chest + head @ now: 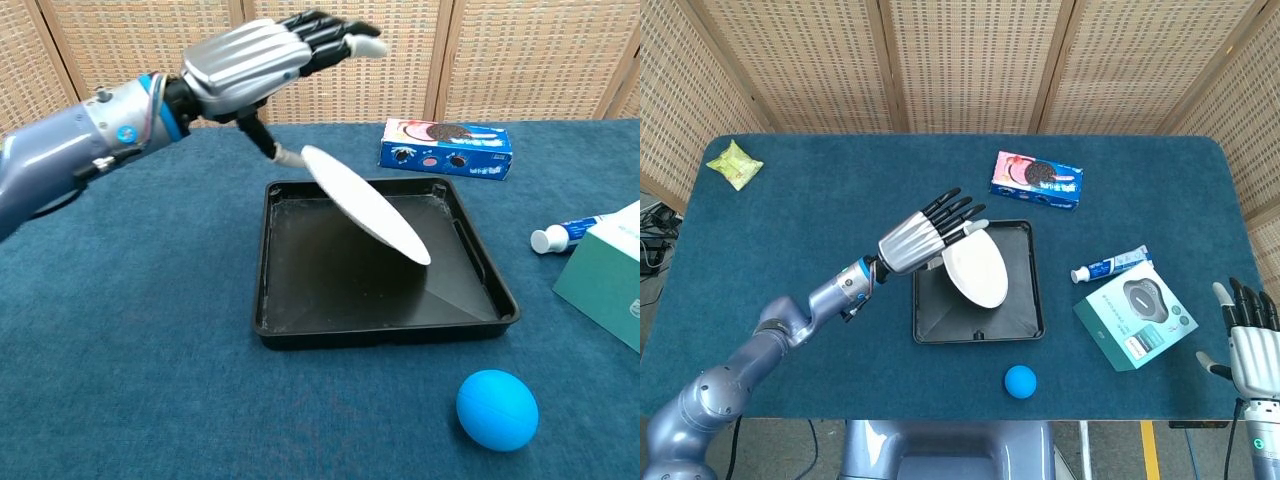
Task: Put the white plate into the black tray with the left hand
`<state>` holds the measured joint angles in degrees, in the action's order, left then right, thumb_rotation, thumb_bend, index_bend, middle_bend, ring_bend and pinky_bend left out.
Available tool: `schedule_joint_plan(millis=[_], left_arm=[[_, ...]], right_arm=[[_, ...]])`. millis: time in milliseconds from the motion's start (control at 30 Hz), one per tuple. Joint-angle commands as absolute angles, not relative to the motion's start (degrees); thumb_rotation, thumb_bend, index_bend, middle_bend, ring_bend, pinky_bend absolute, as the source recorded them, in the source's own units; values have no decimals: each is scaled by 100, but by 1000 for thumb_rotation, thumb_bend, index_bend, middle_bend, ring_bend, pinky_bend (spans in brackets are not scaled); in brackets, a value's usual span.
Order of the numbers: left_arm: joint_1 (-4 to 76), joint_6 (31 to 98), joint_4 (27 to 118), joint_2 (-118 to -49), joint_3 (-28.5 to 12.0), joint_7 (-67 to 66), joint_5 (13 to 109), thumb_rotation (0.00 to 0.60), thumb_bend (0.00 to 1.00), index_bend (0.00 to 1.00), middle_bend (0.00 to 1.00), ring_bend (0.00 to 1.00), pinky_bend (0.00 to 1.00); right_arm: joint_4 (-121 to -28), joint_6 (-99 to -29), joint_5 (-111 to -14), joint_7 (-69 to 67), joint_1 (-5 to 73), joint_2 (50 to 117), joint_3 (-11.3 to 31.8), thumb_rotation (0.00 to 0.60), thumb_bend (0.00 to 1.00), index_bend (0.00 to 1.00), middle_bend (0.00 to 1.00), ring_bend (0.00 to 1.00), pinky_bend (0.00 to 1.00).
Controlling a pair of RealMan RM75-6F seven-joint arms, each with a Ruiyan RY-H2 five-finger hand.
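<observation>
1. The left hand [918, 238] hovers over the upper-left corner of the black tray [930, 325], its dark fingers [952, 208] stretched out and spread toward 2 o'clock in the head view.
2. In the chest view the same left hand [250, 58] is raised well above the bench, fingers extended and apart; only its thumb tip [287, 156] reaches down to the upper edge of the white plate [365, 203].
3. The left hand looks open, with no fingers wrapped round the plate; whether the thumb really touches the rim I cannot tell.
4. The white plate [975, 270] is tilted over the tray, its high edge toward 10 o'clock by the thumb and its low edge toward 4 o'clock inside the tray walls.
5. Whether the low edge rests on the tray floor cannot be told.
6. The right hand [1247, 340] shows at the 4 o'clock corner of the head view, off the bench edge, fingers upright and apart, holding nothing.
7. On the blue bench [800, 230]: a cookie box [1037, 179] at 1 o'clock from the tray, a toothpaste tube [1110, 265] and a teal box [1135, 316] at 3 o'clock, a blue ball [1020, 381] at 5 o'clock, and a yellow-green snack packet [734, 163] far off at 10 o'clock.
</observation>
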<state>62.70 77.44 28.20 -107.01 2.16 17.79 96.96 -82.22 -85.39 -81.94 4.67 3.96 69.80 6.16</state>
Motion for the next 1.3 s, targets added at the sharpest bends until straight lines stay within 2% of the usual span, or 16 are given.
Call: schedule_joint_plan(millis=[33,333,700,767,900,967,1033,1167,1300], left_arm=[[6155,7475,3341,-10270,423,1803,9836,600,0,1,0,0,0],[6023,7232,4033,-9772,442,1447,9804,600,0,0,0,0,0],[5497,7683,4959,-9391,129,854,9488,600,0,0,0,0,0],[5290,7749,5387,-9211,77,584,9330,600,0,0,0,0,0],[4694,7767,7018,-8454,23,-492,8780,600,0,0,0,0,0],[4154,8041,7910,-8077,124,-1255,8407,600,0,0,0,0,0],[3884,8196,8414,-7921,182,-1646,8242,600,0,0,0,0,0],[3361,8392,9108,-7671,389,-2011,7996,600,0,0,0,0,0],[2934,8582,9387,-7555,544,-1967,7907,600,0,0,0,0,0]], right_arm=[[-8240,-8541,-8208,490,401,6985,608,600,169,57,0,0,0],[-8283,-8518,-8243,555,424,6999,586,600,169,57,0,0,0],[-8343,-8585,-8354,597,420,6994,546,600,169,57,0,0,0],[-8352,-8590,-8350,592,413,6987,545,600,169,57,0,0,0],[-8391,-8640,-8386,596,398,6968,540,600,169,57,0,0,0],[-8419,-8652,-8401,615,391,6960,529,600,169,55,0,0,0],[-8441,-8648,-8405,632,390,6954,523,600,169,49,0,0,0],[-8502,-8651,-8430,663,380,6927,498,600,169,39,0,0,0],[-8589,-8655,-8466,692,375,6888,475,600,169,33,0,0,0]])
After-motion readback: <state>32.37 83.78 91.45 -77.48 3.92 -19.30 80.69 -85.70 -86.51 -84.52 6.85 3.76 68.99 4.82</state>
